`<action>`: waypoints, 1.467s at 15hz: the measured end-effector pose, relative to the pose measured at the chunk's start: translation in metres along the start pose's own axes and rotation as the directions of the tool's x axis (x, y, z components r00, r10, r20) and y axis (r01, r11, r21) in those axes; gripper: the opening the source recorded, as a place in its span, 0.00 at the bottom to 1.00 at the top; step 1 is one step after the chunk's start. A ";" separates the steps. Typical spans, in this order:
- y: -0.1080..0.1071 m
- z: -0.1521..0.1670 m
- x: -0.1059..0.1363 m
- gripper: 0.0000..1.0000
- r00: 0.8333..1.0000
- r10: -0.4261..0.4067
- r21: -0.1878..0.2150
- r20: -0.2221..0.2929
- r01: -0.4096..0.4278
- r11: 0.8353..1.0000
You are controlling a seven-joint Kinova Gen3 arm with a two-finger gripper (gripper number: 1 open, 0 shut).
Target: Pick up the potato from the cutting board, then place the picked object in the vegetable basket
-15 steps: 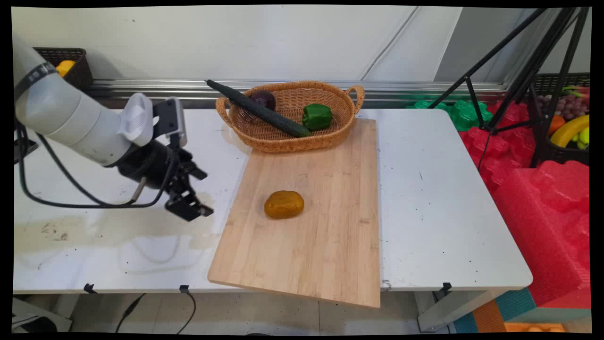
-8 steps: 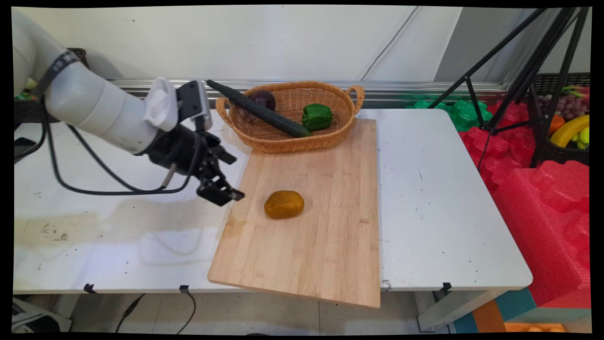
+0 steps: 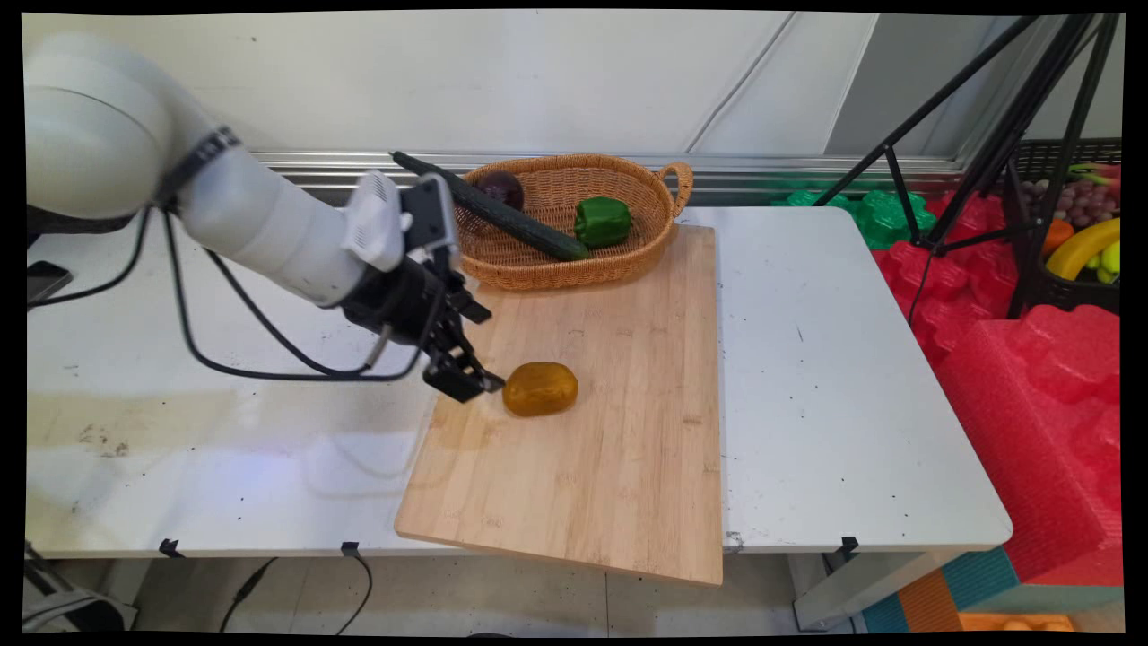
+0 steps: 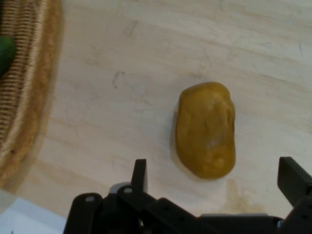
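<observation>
A brownish-yellow potato [image 3: 539, 388] lies on the wooden cutting board [image 3: 610, 449], left of the board's middle. My black gripper [image 3: 475, 384] hangs just left of the potato, over the board's left edge, well above it. In the hand view the potato [image 4: 206, 129] lies just ahead of the gripper [image 4: 217, 178], between the lines of its two fingers [image 4: 140, 176], which stand wide apart and open with nothing held.
A wicker basket [image 3: 664, 184] at the board's far end holds a cucumber [image 3: 502, 218], a green pepper [image 3: 602, 221] and a dark purple vegetable [image 3: 500, 187]. Its rim [image 4: 29, 97] shows at the hand view's left. Red foam and a tripod stand right of the table.
The arm has swung right from over the bare table to the board's left edge, bringing the gripper closer to the potato. The potato and basket have not moved.
</observation>
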 end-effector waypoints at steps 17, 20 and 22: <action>-0.002 0.092 0.017 0.00 0.999 0.010 -0.049 0.048 -0.008 0.999; -0.001 0.085 0.022 0.00 0.999 0.015 -0.040 0.039 -0.014 0.999; 0.000 0.072 0.027 0.00 1.000 0.015 -0.025 0.027 -0.014 1.000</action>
